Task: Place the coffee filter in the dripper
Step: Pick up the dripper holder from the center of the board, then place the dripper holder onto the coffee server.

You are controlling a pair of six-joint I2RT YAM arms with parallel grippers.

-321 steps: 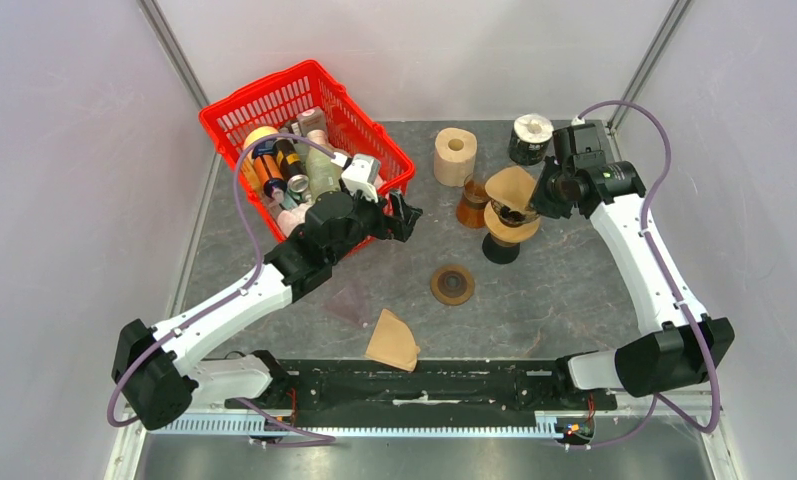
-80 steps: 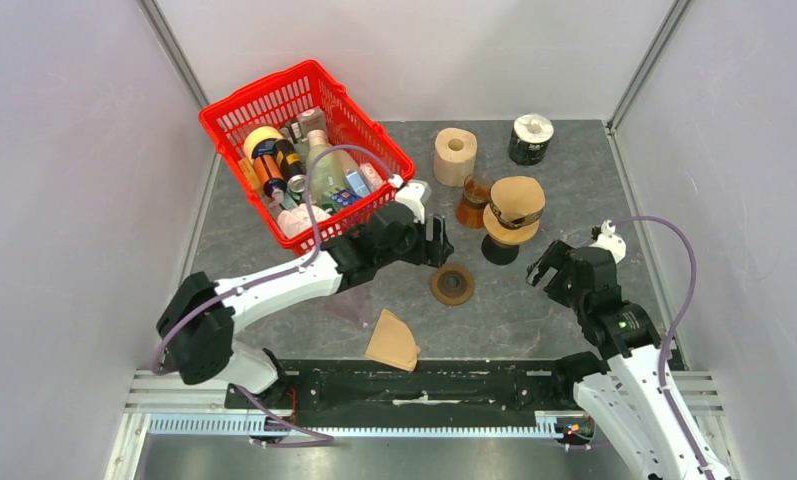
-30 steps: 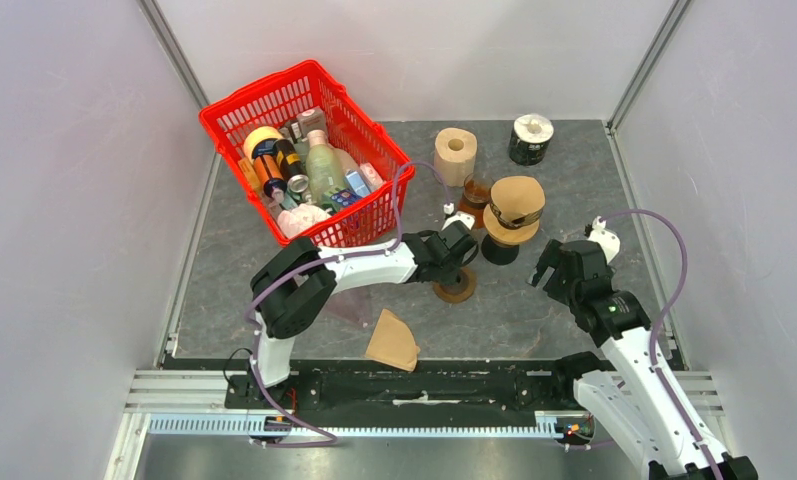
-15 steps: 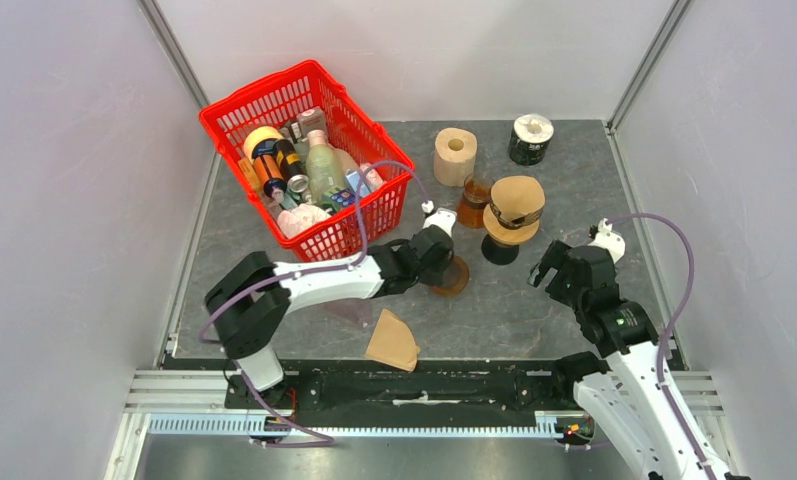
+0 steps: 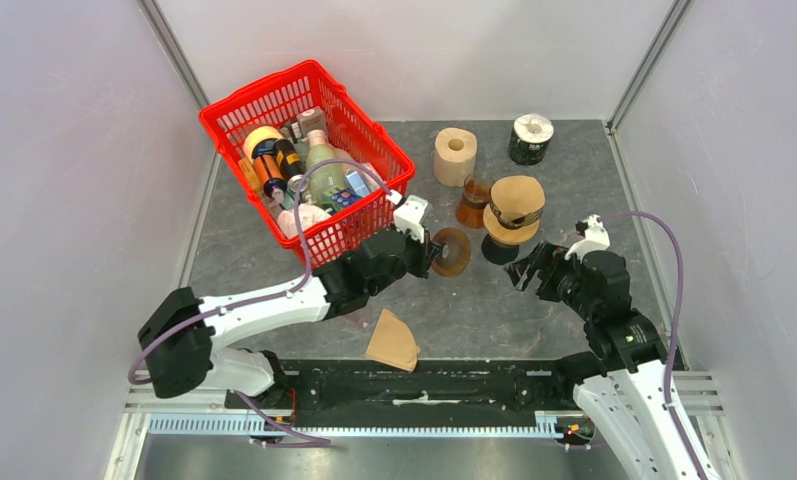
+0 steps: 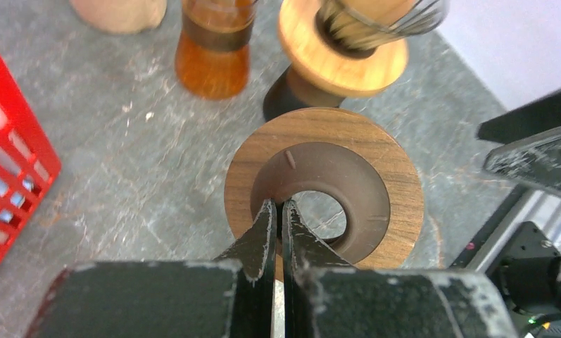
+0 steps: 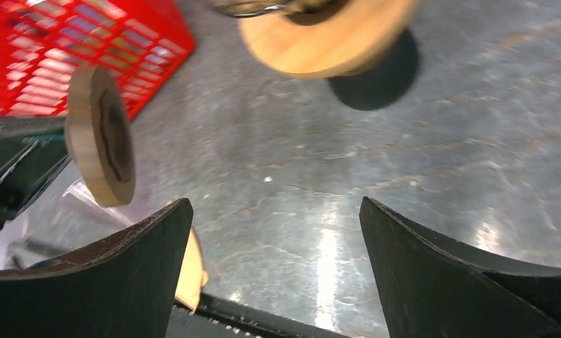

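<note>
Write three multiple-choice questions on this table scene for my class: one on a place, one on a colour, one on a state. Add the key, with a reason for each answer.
1. Where does the loose coffee filter lie?
A. on the amber glass
B. against the far wall
C. on the table, at its near edge

2. What colour is the basket?
A. red
B. blue
C. green

3. How is the left gripper?
A. open and empty
B. shut on the wooden ring
C. out of view

Key:
1 C: the filter lies flat on the slate by the near edge.
2 A: the basket's mesh walls are red.
3 B: the left wrist view shows its closed fingers gripping the ring.
</note>
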